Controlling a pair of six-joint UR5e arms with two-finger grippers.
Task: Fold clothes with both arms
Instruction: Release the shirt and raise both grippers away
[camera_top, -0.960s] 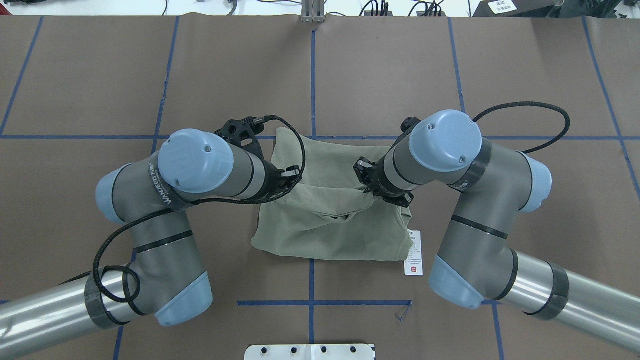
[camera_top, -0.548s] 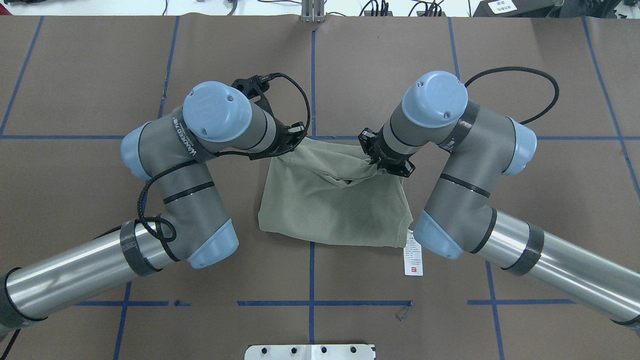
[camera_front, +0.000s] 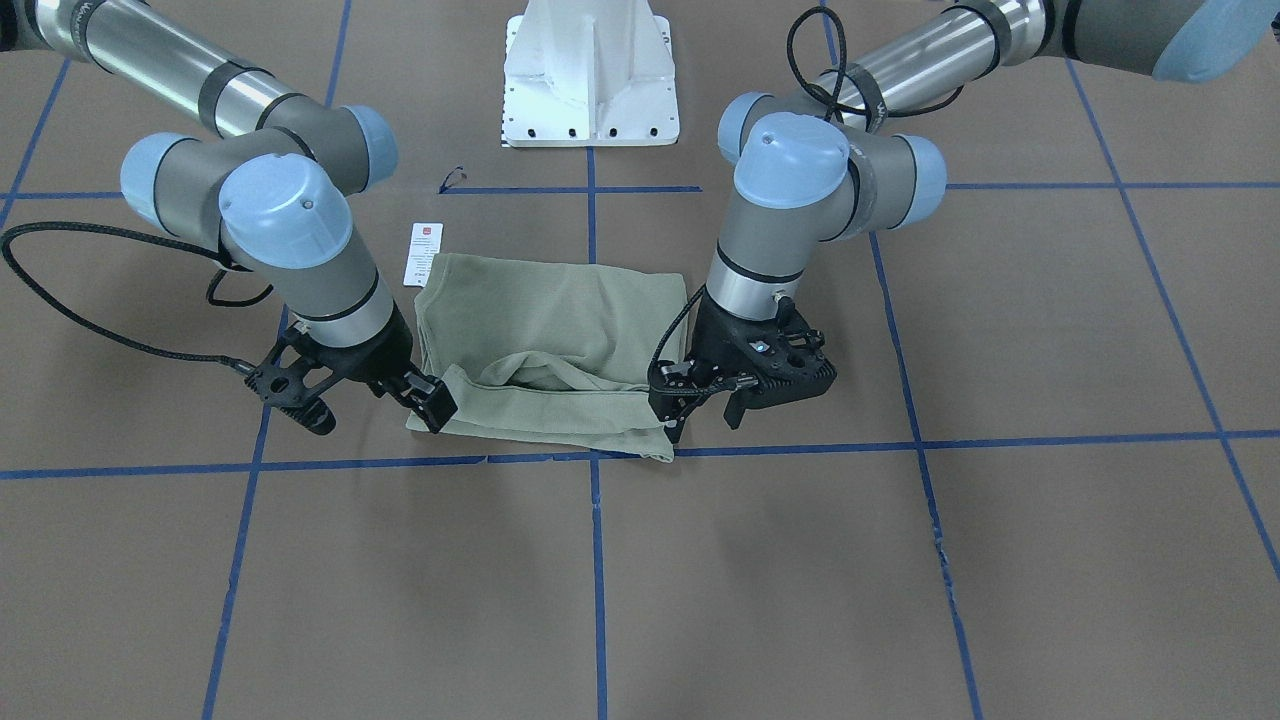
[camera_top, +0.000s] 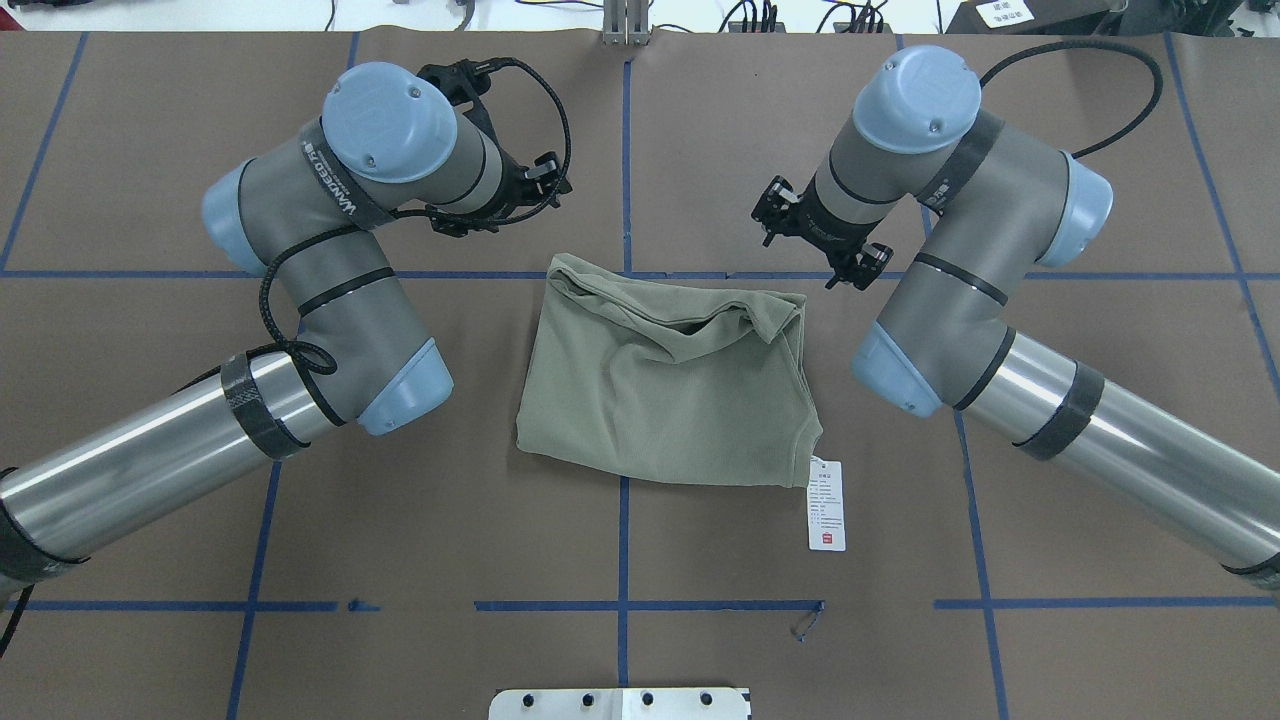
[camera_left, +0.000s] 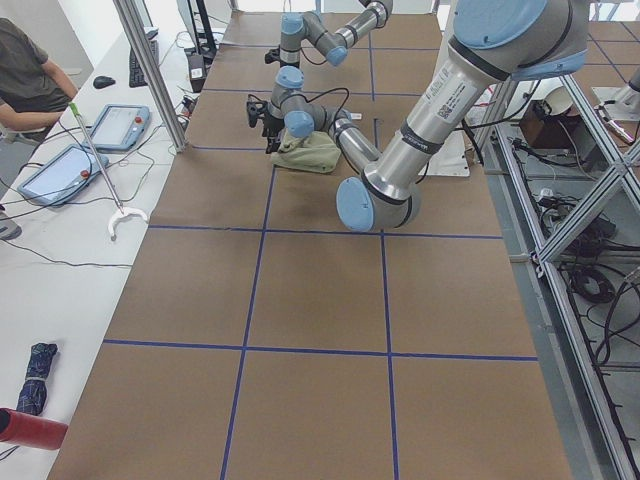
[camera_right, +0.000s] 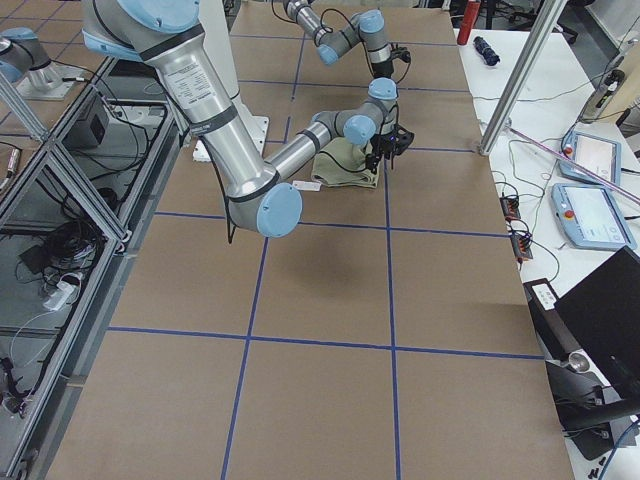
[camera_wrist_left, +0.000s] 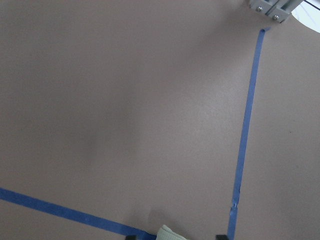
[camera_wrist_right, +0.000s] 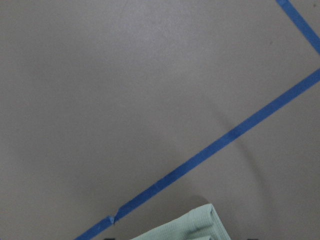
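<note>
Left arm (camera_top: 340, 300) and right arm (camera_top: 950, 300) crook inward; left gripper (camera_front: 700, 415) and right gripper (camera_front: 425, 398) point down, jaws wide, by the shirt's (camera_top: 670, 390) far corners.

Centre frame you see the shirt (camera_top: 670, 400) in matt fine-ribbed knit, its hang tag (camera_top: 826, 505) smooth white card, the table (camera_top: 900, 650) matt brown sheet, left arm (camera_top: 140, 470) and right arm (camera_top: 1170, 480) shiny brushed metal, caps (camera_top: 390, 120) smooth plastic.

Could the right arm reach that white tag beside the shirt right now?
Probably yes. The hang tag lies uncovered beside the shirt's near corner, on that arm's side; the right gripper is open and holds nothing.
</note>
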